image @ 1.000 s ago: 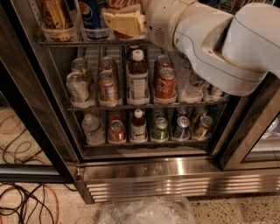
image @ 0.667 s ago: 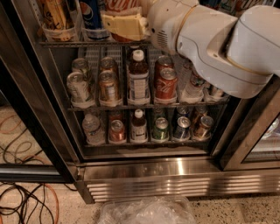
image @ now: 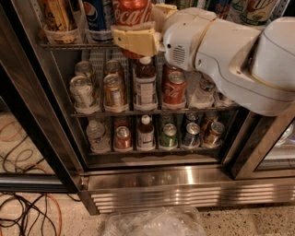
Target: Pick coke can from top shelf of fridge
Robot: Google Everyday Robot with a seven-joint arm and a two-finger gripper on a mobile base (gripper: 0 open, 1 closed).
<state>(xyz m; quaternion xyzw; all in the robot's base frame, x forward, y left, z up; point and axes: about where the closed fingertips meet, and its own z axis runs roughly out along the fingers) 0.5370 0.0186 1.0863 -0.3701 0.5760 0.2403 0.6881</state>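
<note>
camera view: looks into the open fridge [image: 184, 180], steel base grille at the bottom, dark door frame to the left. white arm [image: 239, 55] reaching in from the right at the height of the top shelf [image: 69, 46]. hand [image: 138, 32] closed on the coke can [image: 132, 11], 1 yellow finger [image: 136, 41] lying across the can's lower front, the other partly hidden behind the can on the right. coke can upright at the shelf's front edge, its top cut off by the frame; cannot tell whether its base touches the rack. just left of it a pepsi can [image: 97, 14], and further left a clear cup [image: 57, 27] with yellow packets. on the middle rack [image: 152, 112], from the left: a silver can [image: 83, 90], a copper can [image: 114, 90], a bottle [image: 145, 85] and a red can [image: 174, 87], the rest hidden by the arm. on the low rack [image: 138, 151], a row of smaller cans and 1 dark bottle [image: 145, 131], among them a green can [image: 168, 136]. on the floor, orange and black cables [image: 23, 212] at the left and a crumpled clear bag [image: 154, 223] below the grille.
</note>
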